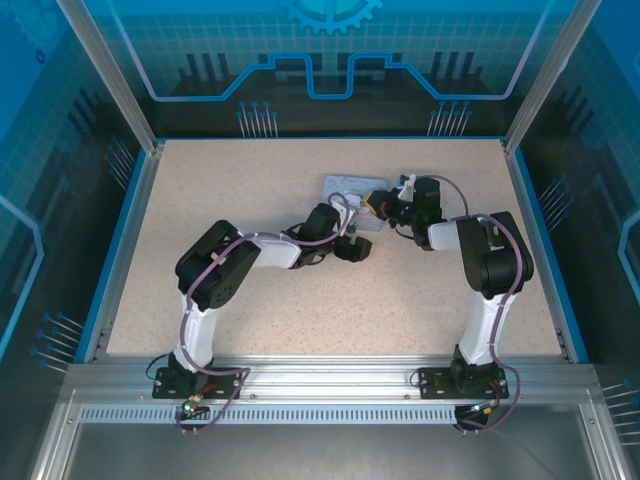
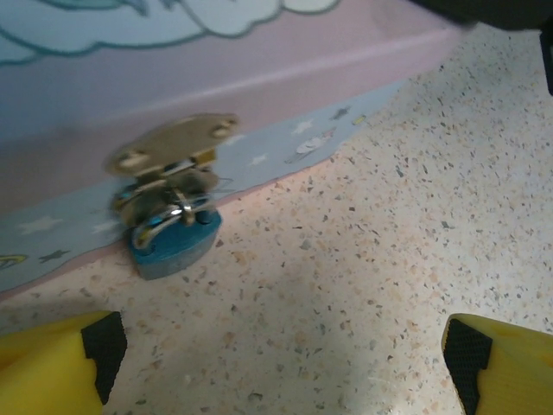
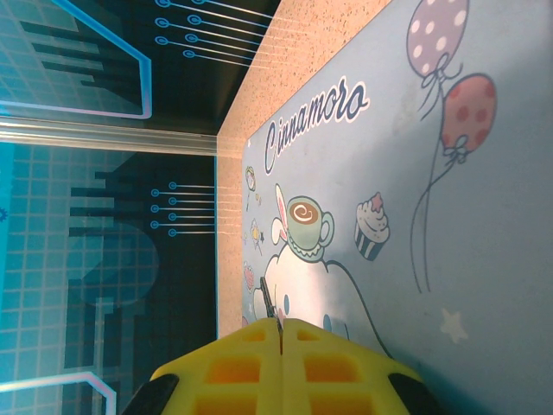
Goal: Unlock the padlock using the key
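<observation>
**Yellow fingertips (image 2: 52,367) frame the padlock (image 2: 174,244) on the tin's hasp**

Yellow fingertips with black pads sit at the bottom corners of the left wrist view, one at each side. The left hand (image 2: 285,356) is spread wide and grips nothing; bare speckled tabletop (image 2: 371,259) lies between its fingers. Ahead of it, left of centre, is the small padlock with a blue body. Its silvery shackle (image 2: 177,212) is threaded through the brass-coloured hasp (image 2: 173,143) on the front wall of the tin (image 2: 259,60). The body is tilted, and its lower edge touches the tabletop right at the foot of the tin. The tin's wall is pink above and pale blue with small stars along the bottom.

On the right wrist view the right hand (image 3: 281,333) has its two yellow fingers pressed together along a single seam. A thin dark sliver of metal, the key (image 3: 269,301), sticks out from that seam, pinched between them. It points out over the tin's pale blue lid (image 3: 406,259), which is printed with balloons, a cupcake, a cup and cursive lettering. Whether the key touches the lid cannot be told.

From the top view, the tin lies past the middle of the tabletop. The left hand is just on its near side, and the right hand is at its right end.
</observation>
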### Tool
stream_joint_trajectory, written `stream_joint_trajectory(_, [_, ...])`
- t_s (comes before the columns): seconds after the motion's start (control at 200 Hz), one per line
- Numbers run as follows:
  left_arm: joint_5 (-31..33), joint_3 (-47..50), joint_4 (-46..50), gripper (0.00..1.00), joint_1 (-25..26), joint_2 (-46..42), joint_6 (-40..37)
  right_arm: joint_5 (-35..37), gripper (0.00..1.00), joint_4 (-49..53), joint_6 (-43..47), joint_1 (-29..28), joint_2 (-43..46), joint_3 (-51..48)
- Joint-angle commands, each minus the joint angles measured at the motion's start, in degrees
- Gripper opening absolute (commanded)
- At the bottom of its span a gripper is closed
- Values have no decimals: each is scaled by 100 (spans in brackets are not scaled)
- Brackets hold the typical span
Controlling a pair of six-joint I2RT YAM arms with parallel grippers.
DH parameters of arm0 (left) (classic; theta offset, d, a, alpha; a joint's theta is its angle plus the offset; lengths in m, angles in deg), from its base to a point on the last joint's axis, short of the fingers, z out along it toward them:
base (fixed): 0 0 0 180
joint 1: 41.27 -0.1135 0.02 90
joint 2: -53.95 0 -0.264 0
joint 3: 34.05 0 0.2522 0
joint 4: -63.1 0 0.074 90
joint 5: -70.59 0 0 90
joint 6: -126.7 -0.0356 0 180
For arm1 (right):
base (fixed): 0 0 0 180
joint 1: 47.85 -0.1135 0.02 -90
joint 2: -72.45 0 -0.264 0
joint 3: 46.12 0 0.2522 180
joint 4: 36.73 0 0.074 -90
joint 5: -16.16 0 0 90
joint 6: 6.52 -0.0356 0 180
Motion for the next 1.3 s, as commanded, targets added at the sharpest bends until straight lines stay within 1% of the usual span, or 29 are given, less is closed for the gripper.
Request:
stream_joint_trajectory(0.0, [370, -118, -185, 96, 30, 160, -282, 377, 0, 1259, 189, 58, -327, -221])
stream_joint_trajectory(0.145, [585, -173, -331, 96, 30, 226, -279, 412, 0, 1303, 207, 42, -302, -221])
stream_joint_trajectory(0.31, [614, -402, -298, 96, 29, 344, -284, 439, 0, 1362, 224, 22, -294, -187])
stream_joint_trajectory(0.455, [370, -561, -271, 97, 25, 443, -124, 456, 0, 1420, 250, 18, -283, -168])
stream_joint_trajectory(0.545, [61, -647, -271, 97, 30, 465, 2, 466, 0, 1434, 260, 11, -290, -160])
stream_joint_trajectory(0.74, [-549, -720, -548, 97, -28, 479, 602, 475, 0, 1475, 276, -5, -296, -142])
stream_joint_trajectory(0.9, [-747, -722, -812, 97, -106, 503, 1075, 487, 0, 1500, 301, -6, -267, -142])
stream_joint_trajectory(1.071, [-832, -727, -970, 97, -194, 574, 1414, 492, 0, 1508, 328, -6, -264, -142])
stream_joint_trajectory(1.296, [-945, -542, -1415, 96, -237, 607, 1921, 466, 0, 1515, 347, 17, -280, -133])
